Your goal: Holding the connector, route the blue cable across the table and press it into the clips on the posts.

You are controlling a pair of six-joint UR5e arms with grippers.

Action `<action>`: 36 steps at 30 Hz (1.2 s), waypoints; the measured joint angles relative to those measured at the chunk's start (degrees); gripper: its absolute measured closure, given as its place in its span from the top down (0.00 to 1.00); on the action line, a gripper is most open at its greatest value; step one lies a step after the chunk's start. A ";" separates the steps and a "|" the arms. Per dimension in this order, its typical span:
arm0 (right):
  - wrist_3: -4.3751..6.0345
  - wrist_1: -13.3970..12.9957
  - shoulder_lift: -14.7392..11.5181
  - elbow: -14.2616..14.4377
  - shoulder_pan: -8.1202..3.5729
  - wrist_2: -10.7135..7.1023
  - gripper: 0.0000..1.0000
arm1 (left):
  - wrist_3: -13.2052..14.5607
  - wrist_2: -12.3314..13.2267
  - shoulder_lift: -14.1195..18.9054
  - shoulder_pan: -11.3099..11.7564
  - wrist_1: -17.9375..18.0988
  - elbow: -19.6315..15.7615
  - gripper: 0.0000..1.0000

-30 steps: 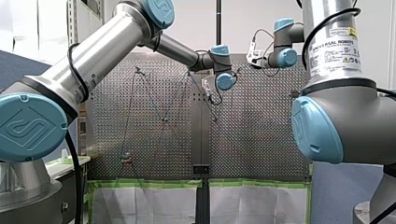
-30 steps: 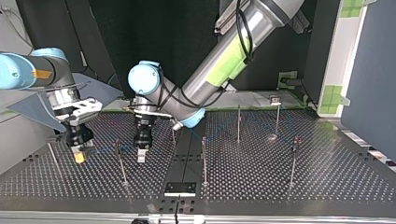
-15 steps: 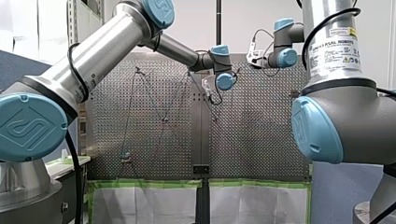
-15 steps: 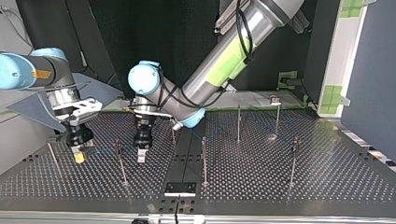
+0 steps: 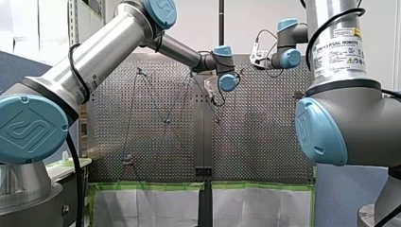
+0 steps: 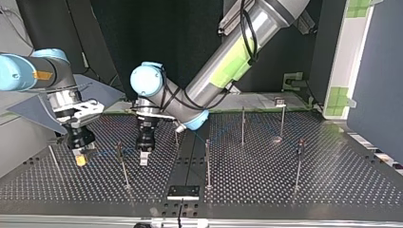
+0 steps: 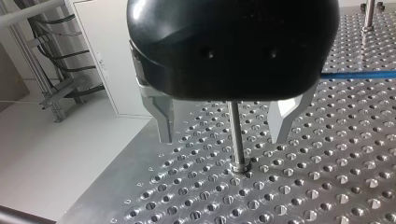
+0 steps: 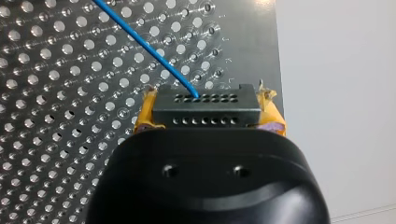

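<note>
My right gripper [image 8: 208, 111] is clamping the connector [image 8: 205, 105], with the cable [image 8: 144, 49] leading away ahead toward eleven o'clock. My left gripper [image 7: 222, 136] is hanging open, beside a post [image 7: 236, 140].

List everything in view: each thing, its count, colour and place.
table: one, silver, perforated, beneath everything
posts: at least six, metal, upright on the table
blue cable: one, blue, running across the table
connector: one, dark grey, on the blue cable's end
left end effector: one, black with metal fingers, open beside one post
right end effector: one, black with yellow pads, shut on the connector
</note>
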 joint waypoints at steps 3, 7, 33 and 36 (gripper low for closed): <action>0.00 0.00 0.00 0.00 0.00 0.00 0.00 | 0.00 0.00 0.00 0.00 0.00 0.00 0.99; 0.00 0.00 0.00 0.00 0.00 0.00 0.00 | 0.00 0.00 0.00 0.00 0.00 0.00 0.99; 0.00 0.00 0.00 0.00 0.00 0.00 0.00 | 0.00 0.00 0.00 0.00 0.00 0.00 0.99; 0.00 0.00 0.00 0.00 0.00 0.00 0.00 | 0.00 0.00 0.00 0.00 0.00 0.00 0.99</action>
